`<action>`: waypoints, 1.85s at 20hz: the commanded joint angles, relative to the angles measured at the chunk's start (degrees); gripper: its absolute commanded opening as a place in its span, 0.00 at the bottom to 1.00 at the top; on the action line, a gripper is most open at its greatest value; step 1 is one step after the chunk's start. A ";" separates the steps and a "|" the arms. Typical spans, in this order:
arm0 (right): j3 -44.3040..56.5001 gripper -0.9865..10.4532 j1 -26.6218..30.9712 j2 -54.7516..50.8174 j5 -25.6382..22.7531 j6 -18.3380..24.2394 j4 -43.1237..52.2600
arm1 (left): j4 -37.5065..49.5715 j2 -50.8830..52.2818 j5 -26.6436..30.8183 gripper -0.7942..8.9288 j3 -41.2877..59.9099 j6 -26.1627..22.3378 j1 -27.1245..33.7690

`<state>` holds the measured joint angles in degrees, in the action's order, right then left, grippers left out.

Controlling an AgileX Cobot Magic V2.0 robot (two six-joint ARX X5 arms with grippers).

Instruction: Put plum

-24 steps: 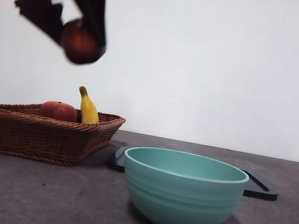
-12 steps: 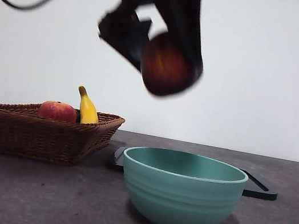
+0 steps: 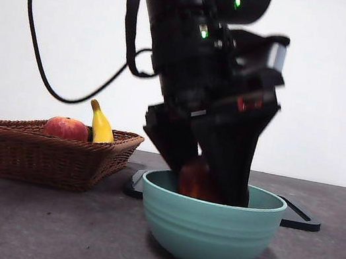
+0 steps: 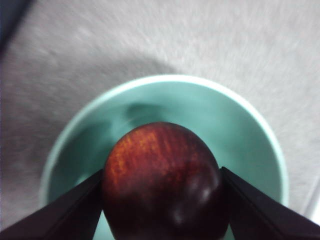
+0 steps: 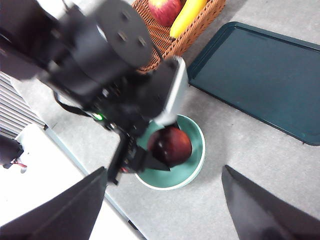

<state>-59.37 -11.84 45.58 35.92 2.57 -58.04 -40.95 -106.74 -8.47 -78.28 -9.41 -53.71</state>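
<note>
My left gripper (image 3: 208, 176) is shut on the plum (image 4: 162, 182), a glossy dark maroon fruit, and holds it inside the rim of the teal bowl (image 3: 208, 233). In the left wrist view the plum fills the space between the two black jaws, with the bowl (image 4: 250, 130) right below it. The right wrist view shows the plum (image 5: 171, 145) in the left gripper over the bowl (image 5: 197, 152) from high above. My right gripper (image 5: 165, 200) is open and empty, high above the table.
A wicker basket (image 3: 41, 153) at the left holds a red-orange fruit (image 3: 66, 128) and a yellow banana (image 3: 101, 123). A dark tray (image 3: 301, 220) lies flat behind the bowl; it also shows in the right wrist view (image 5: 260, 80).
My left gripper has carried the plum from high at the left, rightward and down, into the mouth of the teal bowl. The basket, the bowl and the tray have not moved.
</note>
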 commanded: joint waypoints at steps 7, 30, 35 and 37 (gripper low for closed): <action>-1.09 0.41 -0.20 0.39 0.07 -0.42 0.37 | -0.17 -2.10 1.68 0.45 -1.16 -1.92 -2.21; -1.09 0.41 -0.20 0.39 0.04 -0.39 0.35 | -0.28 23.63 1.01 0.50 -5.60 5.05 10.14; -1.07 0.41 -0.20 0.42 0.02 -0.39 0.35 | -5.97 30.73 -6.56 0.50 -4.83 6.03 20.48; -1.07 0.41 -0.20 0.42 -0.02 -0.39 0.35 | -7.45 33.42 -7.76 0.50 -1.57 5.84 23.37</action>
<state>-59.37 -11.84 45.58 35.88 2.57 -58.04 -48.21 -72.84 -15.70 -79.68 -3.64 -29.91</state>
